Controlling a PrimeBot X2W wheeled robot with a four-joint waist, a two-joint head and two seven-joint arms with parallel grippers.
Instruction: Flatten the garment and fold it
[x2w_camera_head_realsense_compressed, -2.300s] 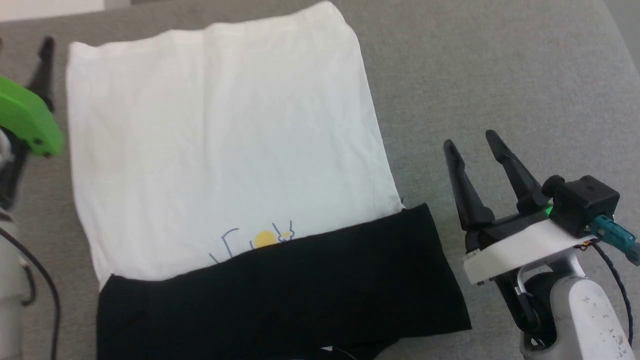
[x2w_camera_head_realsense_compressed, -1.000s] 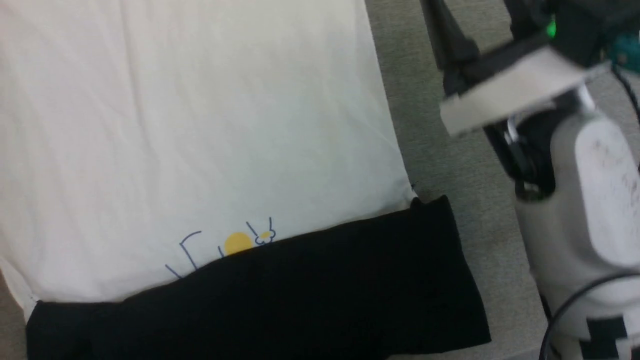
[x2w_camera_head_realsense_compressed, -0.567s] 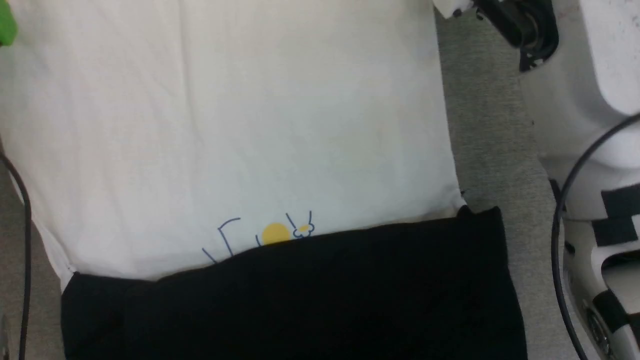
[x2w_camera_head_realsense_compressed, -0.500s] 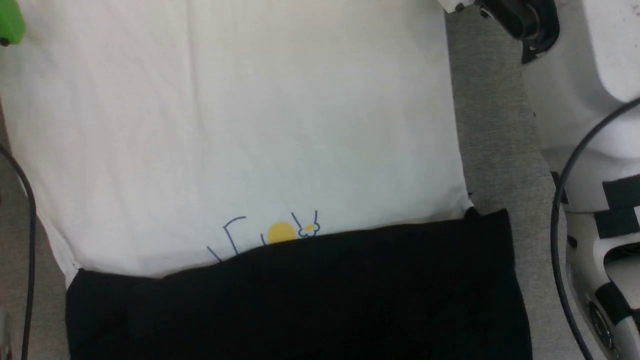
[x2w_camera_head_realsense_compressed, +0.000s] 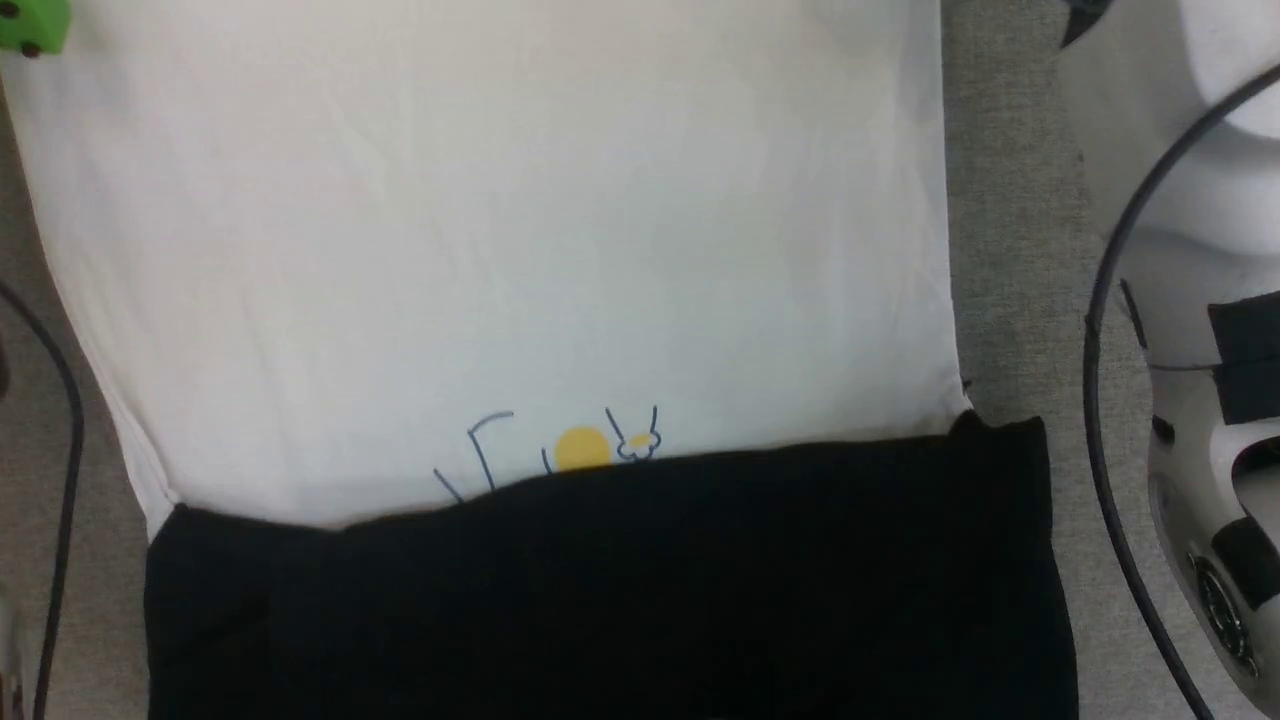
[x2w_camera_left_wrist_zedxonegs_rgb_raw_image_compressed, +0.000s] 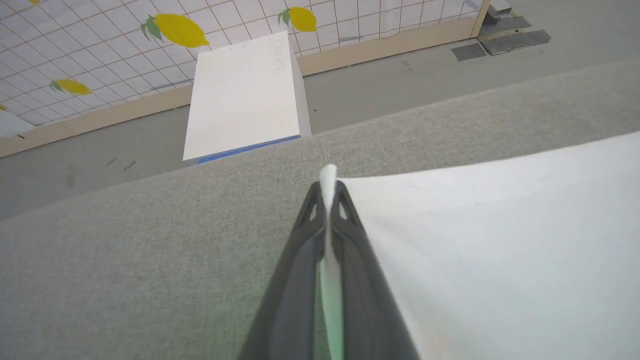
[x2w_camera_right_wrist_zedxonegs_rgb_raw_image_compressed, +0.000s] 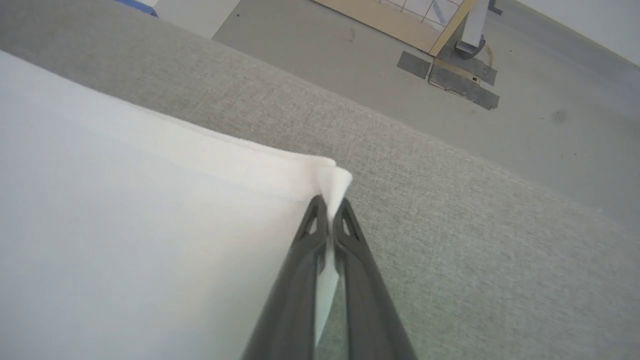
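The garment (x2w_camera_head_realsense_compressed: 500, 230) lies flat on the grey surface, its white body spread wide in the head view. Black sleeves (x2w_camera_head_realsense_compressed: 600, 590) are folded across its near end, half covering a small yellow-and-blue print (x2w_camera_head_realsense_compressed: 585, 450). My left gripper (x2w_camera_left_wrist_zedxonegs_rgb_raw_image_compressed: 328, 187) is shut on a far corner of the white cloth (x2w_camera_left_wrist_zedxonegs_rgb_raw_image_compressed: 500, 240), which pokes out between the fingertips. My right gripper (x2w_camera_right_wrist_zedxonegs_rgb_raw_image_compressed: 330, 207) is shut on the other far corner of the garment (x2w_camera_right_wrist_zedxonegs_rgb_raw_image_compressed: 125, 225), a pinch of white fabric standing up between its fingers.
The grey padded surface (x2w_camera_head_realsense_compressed: 1010, 250) runs along both sides of the garment. My pale right forearm (x2w_camera_head_realsense_compressed: 1190, 220) with a black cable fills the right edge. Beyond the surface lie a grey floor, a white board (x2w_camera_left_wrist_zedxonegs_rgb_raw_image_compressed: 242, 95) and a lemon-patterned tiled wall (x2w_camera_left_wrist_zedxonegs_rgb_raw_image_compressed: 100, 35).
The head camera has dipped and closed in on the garment. The right gripper, open earlier beside the shirt, has shut on its far corner.
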